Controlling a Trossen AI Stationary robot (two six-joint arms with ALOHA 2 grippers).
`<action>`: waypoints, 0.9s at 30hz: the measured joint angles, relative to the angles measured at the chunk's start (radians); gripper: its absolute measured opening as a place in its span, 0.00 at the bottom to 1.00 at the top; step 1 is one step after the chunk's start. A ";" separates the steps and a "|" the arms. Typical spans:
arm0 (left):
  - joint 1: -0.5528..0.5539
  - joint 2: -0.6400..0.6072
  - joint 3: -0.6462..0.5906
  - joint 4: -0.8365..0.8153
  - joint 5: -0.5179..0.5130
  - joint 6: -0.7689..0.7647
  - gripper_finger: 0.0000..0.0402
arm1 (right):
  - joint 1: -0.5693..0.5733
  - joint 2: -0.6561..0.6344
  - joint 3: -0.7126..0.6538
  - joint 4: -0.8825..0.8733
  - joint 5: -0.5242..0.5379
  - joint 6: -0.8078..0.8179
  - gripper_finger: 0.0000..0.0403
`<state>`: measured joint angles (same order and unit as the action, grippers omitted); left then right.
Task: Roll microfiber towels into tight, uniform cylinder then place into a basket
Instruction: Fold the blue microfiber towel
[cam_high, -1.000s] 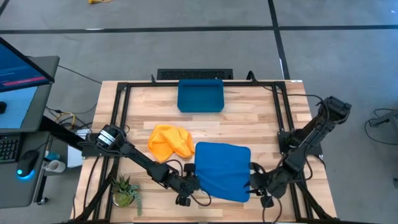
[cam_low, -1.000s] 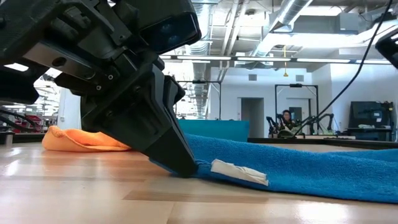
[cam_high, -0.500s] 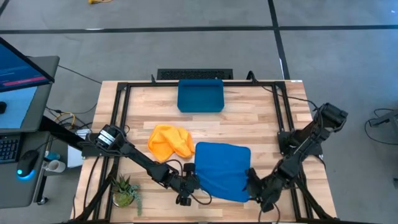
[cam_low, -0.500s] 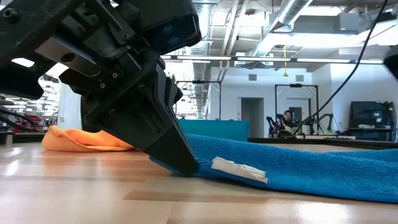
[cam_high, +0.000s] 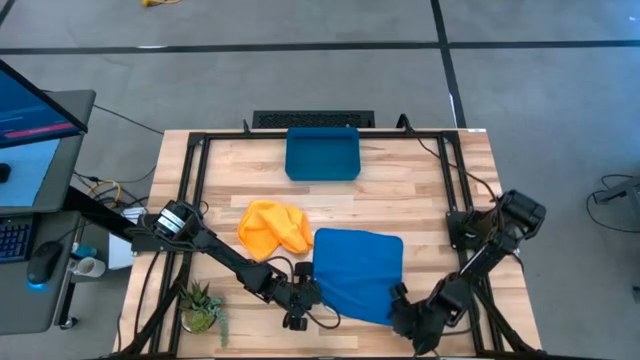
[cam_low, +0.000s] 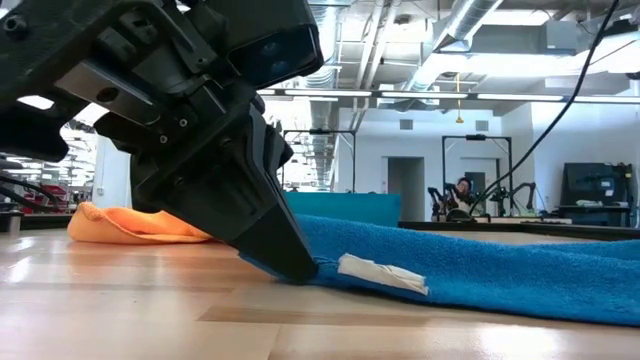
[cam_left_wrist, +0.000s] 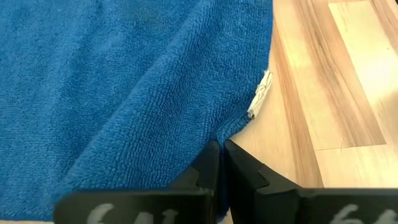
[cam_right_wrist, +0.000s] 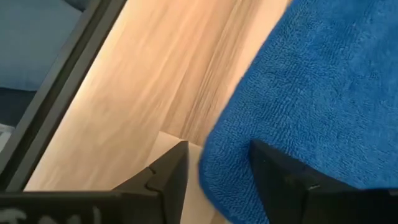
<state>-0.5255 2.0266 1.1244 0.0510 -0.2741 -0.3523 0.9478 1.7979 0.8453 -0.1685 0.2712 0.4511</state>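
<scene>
The blue towel (cam_high: 355, 272) lies spread flat near the table's near edge, with a white tag (cam_low: 383, 273) at its near left corner. My left gripper (cam_left_wrist: 219, 149) is shut on that corner. My right gripper (cam_right_wrist: 217, 158) is open at the towel's near right corner (cam_right_wrist: 230, 180), one finger on each side of it. The yellow-orange towel (cam_high: 273, 227) lies crumpled on the table to the left of the blue one. The dark blue basket (cam_high: 322, 153) stands at the table's far edge. My left gripper pinches the blue towel's near edge (cam_left_wrist: 233, 124) between its two fingers, just beside the white tag. It slants down from the table's left. The pinched edge is raised a little off the wood, and the rest of the towel lies flat. My right gripper may touch the towel's corner; I cannot tell.
A small potted plant (cam_high: 203, 305) stands at the near left corner. A black keyboard-like bar (cam_high: 313, 120) lies behind the basket. Black frame rails (cam_high: 196, 180) run along the table's sides. Bare wood shows between the towels and the basket.
My right gripper has come down and toward the table's near edge, turning a little, and now stands around the blue towel's near right corner. The left gripper and both towels have kept still.
</scene>
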 joint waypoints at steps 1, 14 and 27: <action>0.000 0.000 0.000 -0.004 0.000 0.000 0.01 | 0.000 0.008 0.006 -0.018 -0.001 0.017 0.47; 0.000 0.000 0.001 0.007 0.059 0.011 0.01 | 0.006 0.018 0.031 -0.078 0.008 0.152 0.06; -0.035 0.000 0.205 -0.240 0.110 0.080 0.01 | 0.035 0.005 0.207 -0.330 0.029 0.156 0.02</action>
<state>-0.5605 2.0266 1.3289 -0.1891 -0.1642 -0.2725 0.9823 1.8027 1.0523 -0.4989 0.3005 0.6070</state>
